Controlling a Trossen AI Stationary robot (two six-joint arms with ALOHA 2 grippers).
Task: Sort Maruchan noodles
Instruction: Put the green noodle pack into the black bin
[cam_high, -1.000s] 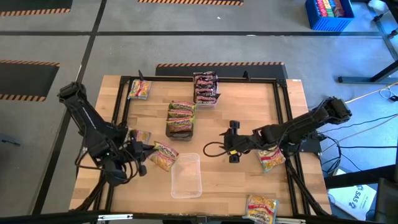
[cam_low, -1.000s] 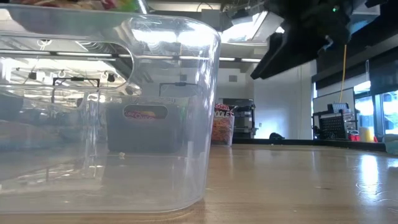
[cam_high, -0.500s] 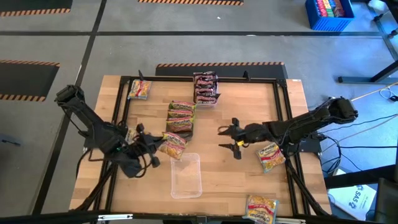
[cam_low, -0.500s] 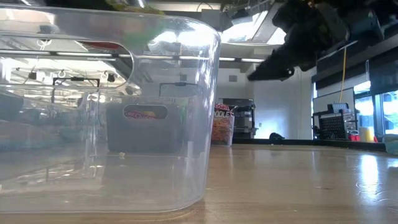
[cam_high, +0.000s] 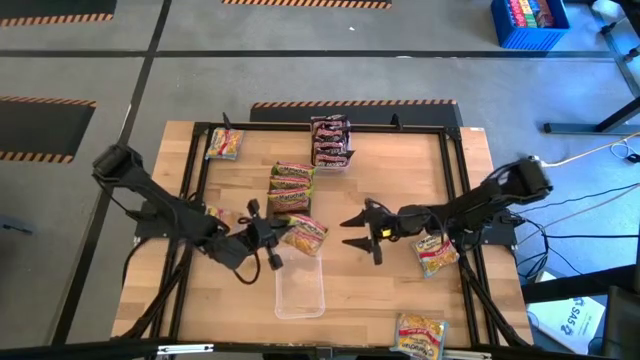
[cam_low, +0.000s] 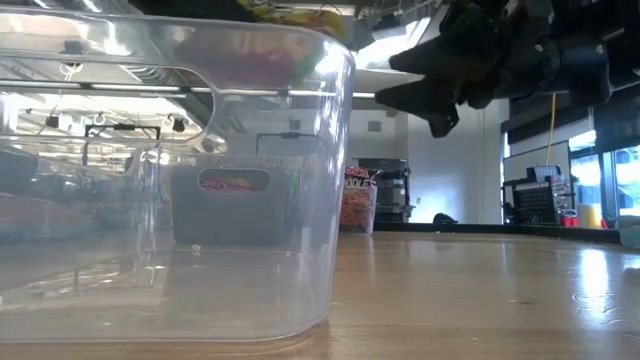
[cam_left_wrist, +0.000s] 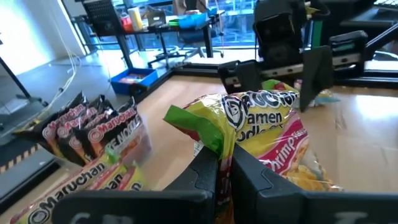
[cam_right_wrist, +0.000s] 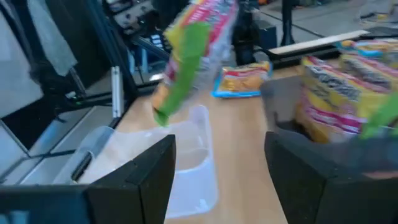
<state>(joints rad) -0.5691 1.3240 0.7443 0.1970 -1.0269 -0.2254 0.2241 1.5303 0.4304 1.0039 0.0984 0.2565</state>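
Observation:
My left gripper (cam_high: 272, 236) is shut on a yellow-pink noodle packet (cam_high: 304, 232), held in the air just above the far end of the clear tray (cam_high: 300, 285). My right gripper (cam_high: 358, 232) hovers open to the packet's right, its fingers pointing at it and holding nothing. Green-and-orange packets (cam_high: 290, 186) stand in a dark tray mid-table, and dark brown-red ones (cam_high: 330, 141) at the far edge. Loose yellow packets (cam_high: 436, 252) lie at the far left (cam_high: 224, 143), under my right arm and at the near edge (cam_high: 420, 334). My left gripper pinches the packet's green-printed end (cam_left_wrist: 210, 142) between its two fingers. The fingers come nearly level from the table's left. The packet (cam_left_wrist: 267, 130) sticks out beyond the fingertips toward the right arm, lifted clear of the tray and table.
A black frame (cam_high: 455, 170) runs around the wooden table top. Another yellow packet (cam_high: 216, 215) lies under my left arm. The low view is filled by the clear tray's wall (cam_low: 170, 190), with bare wood to its right (cam_low: 480, 290).
My left gripper has carried the yellow-pink packet toward the table's right edge, from left of the clear tray to above its far end, still shut on it. My right gripper has rolled, risen a little and shifted slightly toward the packet, staying open.

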